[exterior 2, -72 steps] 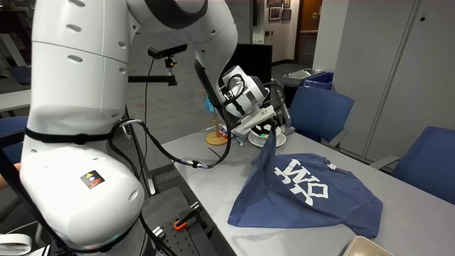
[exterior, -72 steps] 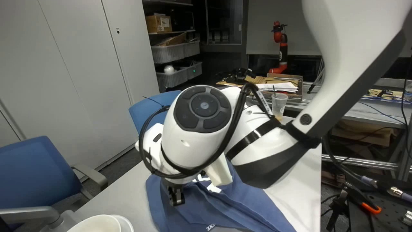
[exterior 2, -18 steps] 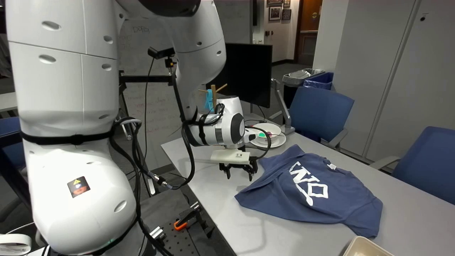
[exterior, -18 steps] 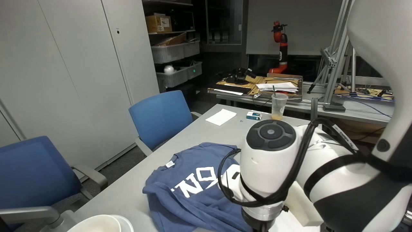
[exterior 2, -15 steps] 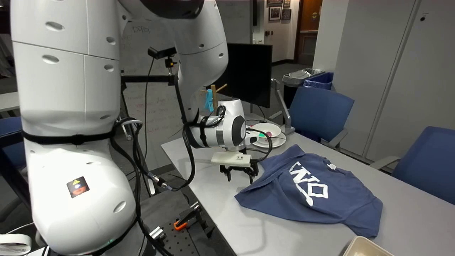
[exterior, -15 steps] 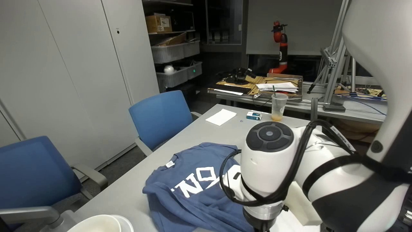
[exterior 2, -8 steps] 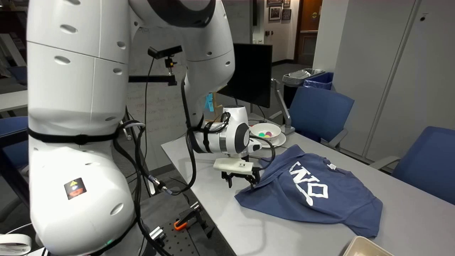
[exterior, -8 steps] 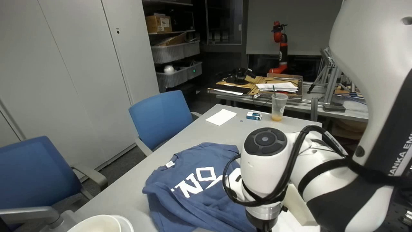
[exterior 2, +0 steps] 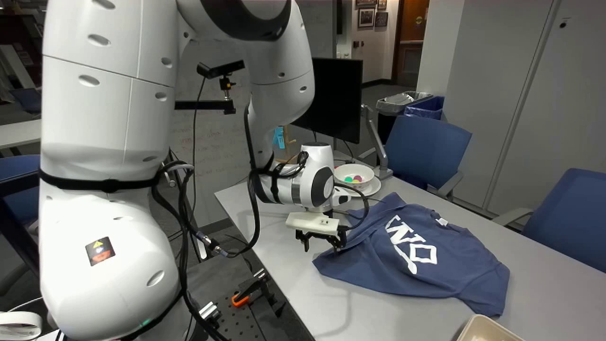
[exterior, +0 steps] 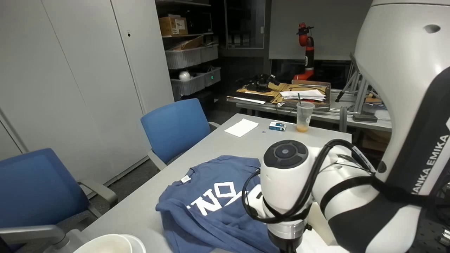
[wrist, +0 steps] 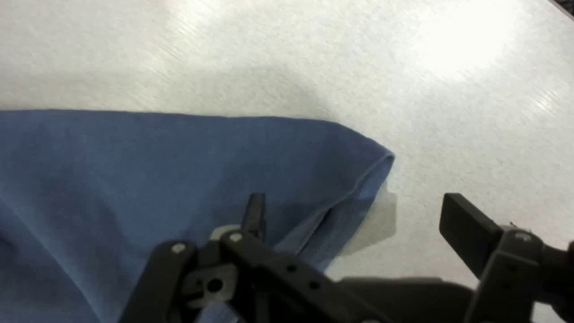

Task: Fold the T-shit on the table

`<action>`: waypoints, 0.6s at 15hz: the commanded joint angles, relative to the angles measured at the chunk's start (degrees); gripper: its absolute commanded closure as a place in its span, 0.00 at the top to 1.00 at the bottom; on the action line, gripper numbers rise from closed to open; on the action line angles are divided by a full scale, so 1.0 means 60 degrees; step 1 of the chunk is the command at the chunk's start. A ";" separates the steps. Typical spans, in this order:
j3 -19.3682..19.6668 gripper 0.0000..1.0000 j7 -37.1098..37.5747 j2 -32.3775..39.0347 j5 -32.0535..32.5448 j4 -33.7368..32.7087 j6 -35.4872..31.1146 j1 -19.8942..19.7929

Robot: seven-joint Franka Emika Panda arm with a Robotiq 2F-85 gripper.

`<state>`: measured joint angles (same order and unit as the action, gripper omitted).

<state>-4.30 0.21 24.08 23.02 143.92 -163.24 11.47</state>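
The blue T-shirt [exterior 2: 454, 279] lies on the table, its side nearer the arm turned over and covering part of the white lettering. In an exterior view the shirt [exterior: 225, 221] shows its collar and white tag away from the arm. My gripper [exterior 2: 322, 249] points down just above the table beside the turned-over part, jaws wide open and empty. In the wrist view, the gripper [wrist: 354, 199] has one finger [wrist: 255, 215] over the blue cloth [wrist: 202, 157] and the other over bare table. Between them runs a cloth corner with two layered edges. Whether a fingertip touches is unclear.
A bowl [exterior 2: 362, 183] with coloured balls sits on a plate near the table's far edge. A beige container [exterior 2: 473, 327] stands at the near edge. Paper [exterior: 242, 127], a small box [exterior: 277, 126] and a plastic cup [exterior: 304, 117] lie beyond the shirt. A monitor [exterior 2: 334, 102] stands behind.
Several seconds ago my gripper held a lifted part of the shirt; that part now lies down, released. Over the last second the open gripper has come lower and closer to the shirt.
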 commanded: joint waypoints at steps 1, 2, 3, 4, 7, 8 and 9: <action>0.0006 0.86 -0.0392 0.0081 -0.0344 -0.0109 -0.0073 -0.0001; 0.0043 0.81 -0.0349 0.0082 -0.0313 -0.0119 -0.0095 0.0031; 0.0082 0.81 -0.0315 0.0085 -0.0278 -0.0124 -0.0122 0.0062; 0.0330 0.80 0.0012 0.0778 -0.0046 -0.0504 -0.0428 0.0383; 0.0369 0.83 -0.0115 0.1226 -0.0169 -0.0749 -0.0533 0.0444; 0.0328 0.85 -0.0185 0.1439 -0.0257 -0.0879 -0.0540 0.0413; 0.0304 0.85 -0.0195 0.1637 -0.0313 -0.0981 -0.0571 0.0416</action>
<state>-3.18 0.21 29.55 23.01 140.91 -165.21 12.81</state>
